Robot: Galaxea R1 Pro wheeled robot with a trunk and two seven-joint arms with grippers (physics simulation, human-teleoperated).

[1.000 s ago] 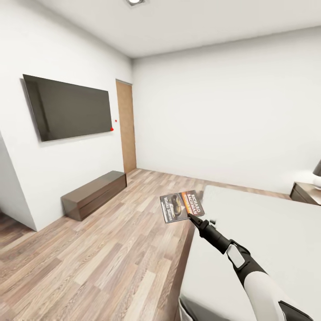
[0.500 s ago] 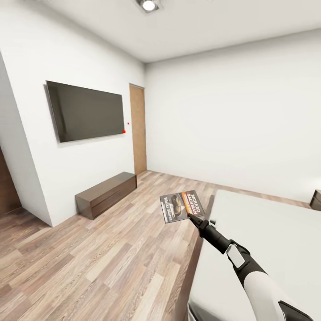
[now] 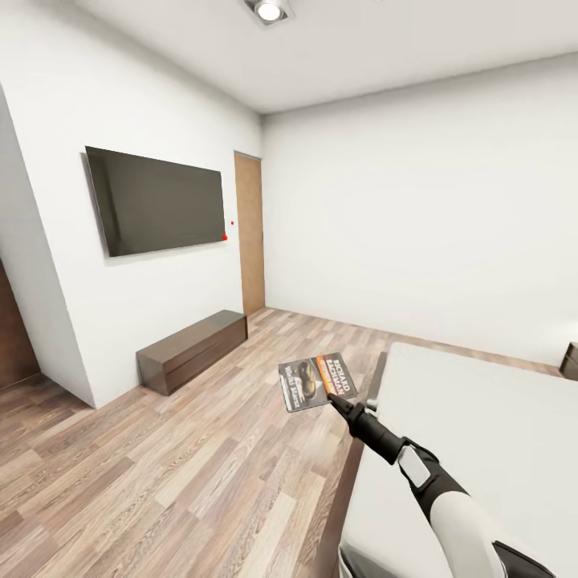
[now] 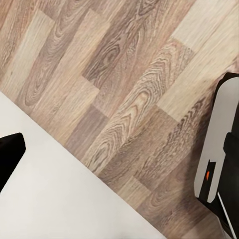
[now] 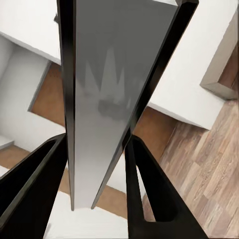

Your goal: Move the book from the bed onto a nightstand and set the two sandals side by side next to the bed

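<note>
Book (image 3: 317, 381) clamped by one edge in right gripper (image 3: 331, 398), out over floor (image 3: 185, 449) beside bed (image 3: 482, 433). Best kept level, carried slowly toward nightstand (image 3: 571, 360). Left gripper's state: cannot tell.

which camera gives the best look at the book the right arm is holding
The head view: the book shows its whole cover, orange band and lettering, pinched at a corner by the right tool. The right wrist view sees it edge-on, a grey slab between dark fingers. The left wrist view looks at floor planks.
</note>
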